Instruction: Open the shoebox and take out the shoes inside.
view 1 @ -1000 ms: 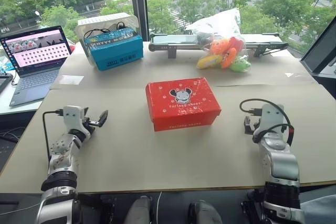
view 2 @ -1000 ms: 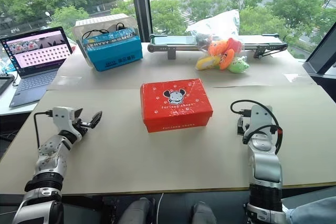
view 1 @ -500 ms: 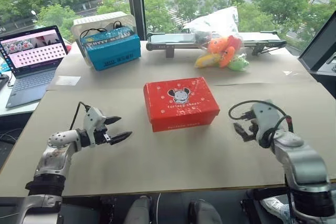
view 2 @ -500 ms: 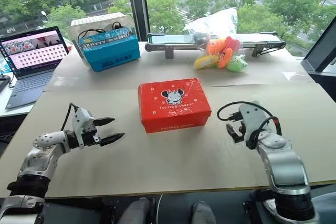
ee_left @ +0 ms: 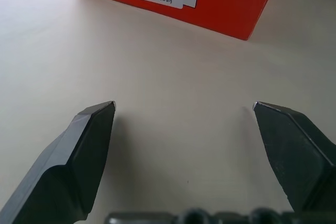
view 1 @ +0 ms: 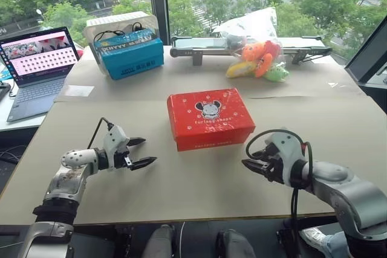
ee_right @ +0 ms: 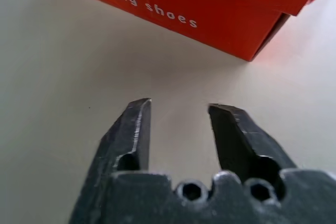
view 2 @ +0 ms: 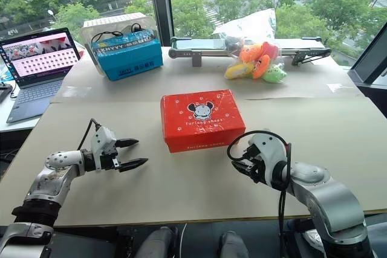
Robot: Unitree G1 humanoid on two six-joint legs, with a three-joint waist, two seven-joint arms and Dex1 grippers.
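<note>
A laptop (view 1: 33, 67) is sitting open at the desk's (view 1: 181, 179) ten o'clock edge, with a blue box (view 1: 129, 56) just past it toward eleven. The left hand (view 1: 143, 153) is hovering over the desk at about eight o'clock from the shoebox (view 1: 209, 118), its fingers (ee_left: 79, 150) spread wide and gripping nothing, pointing toward the box's labelled end. The shoebox is lying lid-closed at the desk's centre. Plush toys (view 1: 259, 60) are resting at one o'clock, well beyond it. The right hand (view 1: 248, 164) is hanging near the box's five o'clock corner, fingers (ee_right: 128, 129) partly apart, a narrow gap between them, pinching nothing.
</note>
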